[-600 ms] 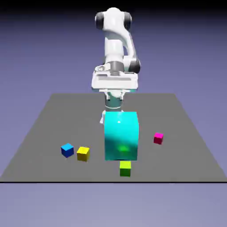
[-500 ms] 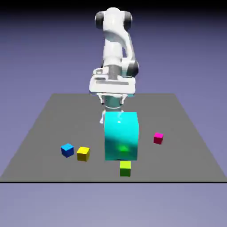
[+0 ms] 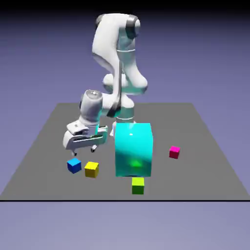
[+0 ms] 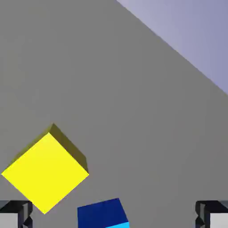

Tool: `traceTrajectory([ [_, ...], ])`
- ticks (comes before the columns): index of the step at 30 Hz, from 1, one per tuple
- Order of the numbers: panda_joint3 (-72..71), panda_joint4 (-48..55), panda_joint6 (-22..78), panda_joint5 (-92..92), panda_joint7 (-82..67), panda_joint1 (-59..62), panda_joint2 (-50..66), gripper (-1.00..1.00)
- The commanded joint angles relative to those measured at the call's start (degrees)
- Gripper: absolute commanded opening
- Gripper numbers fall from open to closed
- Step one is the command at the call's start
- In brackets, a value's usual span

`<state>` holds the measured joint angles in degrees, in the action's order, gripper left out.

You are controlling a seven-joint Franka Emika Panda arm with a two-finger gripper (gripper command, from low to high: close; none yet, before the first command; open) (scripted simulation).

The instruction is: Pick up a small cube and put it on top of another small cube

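Note:
The small bright blue cube (image 3: 74, 165) rests on the grey table near the exterior view's left, beside a yellow cube (image 3: 91, 169). My gripper (image 3: 84, 151) hangs open just above and slightly behind these two, holding nothing. In the hand view the blue cube (image 4: 103, 214) shows at the bottom edge between the two grey fingertips (image 4: 15, 213), left of the middle, partly cut off. The yellow cube (image 4: 46, 171) lies to its upper left there. Further small cubes are a green one (image 3: 138, 185) and a magenta one (image 3: 174, 152).
A large cyan block (image 3: 134, 149) stands in the middle of the table (image 3: 49, 127), to the right of my gripper in the exterior view. The green cube sits just in front of it. The table's edge and the violet backdrop (image 4: 191, 35) cross the hand view's upper right.
The arm has swung from behind the cyan block toward the exterior view's left and come down low over the blue and yellow cubes. No cube has moved.

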<state>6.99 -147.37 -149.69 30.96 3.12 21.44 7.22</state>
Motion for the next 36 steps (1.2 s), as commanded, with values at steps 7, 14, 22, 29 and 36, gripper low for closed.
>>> traceTrajectory([
  [7, 3.58, 2.86, -4.55, 7.5, 0.24, 1.47, 12.06, 0.0],
  [14, 2.59, 2.33, -2.23, 5.95, -1.1, 1.66, 9.25, -1.0],
  [22, 5.82, 3.42, 8.46, -6.09, 5.33, -6.27, 2.62, -1.0],
  [29, 14.85, 7.16, 19.26, -21.85, 21.17, -20.81, 0.62, -1.0],
  [36, 12.06, 7.07, 18.24, -26.9, 27.09, -19.67, 3.14, -1.0],
])
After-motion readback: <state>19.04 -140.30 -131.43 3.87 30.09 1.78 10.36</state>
